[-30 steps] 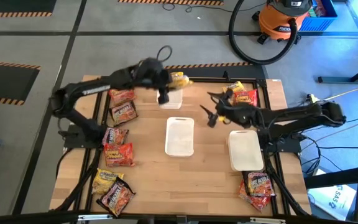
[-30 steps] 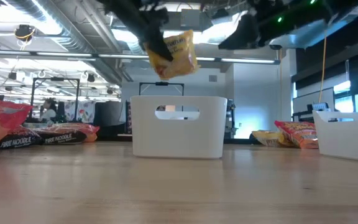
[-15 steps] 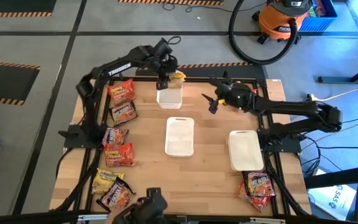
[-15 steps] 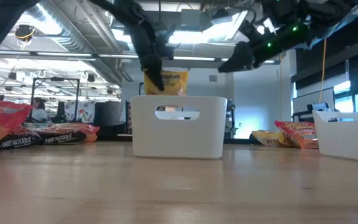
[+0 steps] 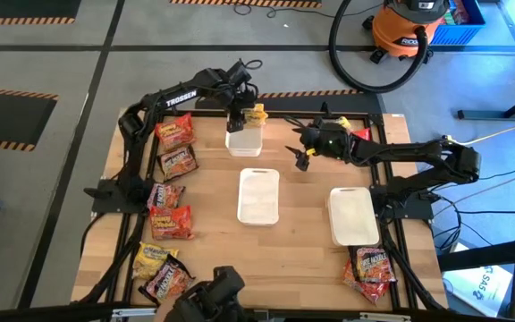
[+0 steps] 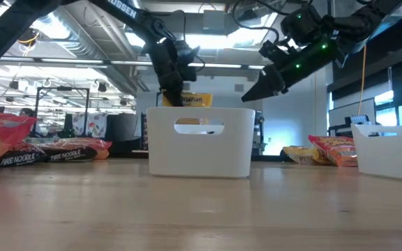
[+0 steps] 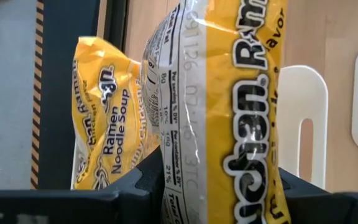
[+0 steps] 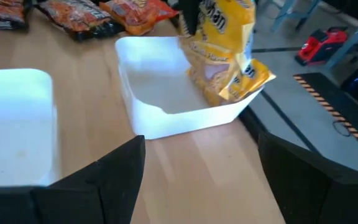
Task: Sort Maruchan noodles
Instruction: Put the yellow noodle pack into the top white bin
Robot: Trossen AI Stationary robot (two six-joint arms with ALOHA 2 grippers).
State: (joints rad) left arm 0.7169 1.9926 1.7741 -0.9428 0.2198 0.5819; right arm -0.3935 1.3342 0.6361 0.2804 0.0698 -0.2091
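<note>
Maruchan noodles: one yellow packet (image 7: 229, 112) is clamped upright in the left gripper (image 5: 235, 114), partly down inside the far white bin (image 5: 244, 141) at the table's back edge. Left wrist view shows a second yellow packet (image 7: 101, 118) already in that bin, just behind the held one. In the low view the held packet's top edge pokes above the bin rim.

Right gripper (image 5: 300, 159) hangs above the table just right of the far bin, fingers spread wide, nothing between them. It does not touch the bin or the packet.

Surroundings:
- middle white bin (image 5: 258, 195) at table centre, right white bin (image 5: 353, 215) nearer the right arm's base.
- red-orange packets (image 5: 173, 148) lie in a row along the left edge; more packets (image 5: 161, 273) at the near left corner, one yellow among them.
- packets at the far right corner (image 5: 354, 136), partly covered by the right arm.
- packets at the near right corner (image 5: 371, 266).
- orange shop vacuum (image 5: 409, 27) with black hose on the floor behind the table.

The left arm's wrist sits over the bin's far rim.
</note>
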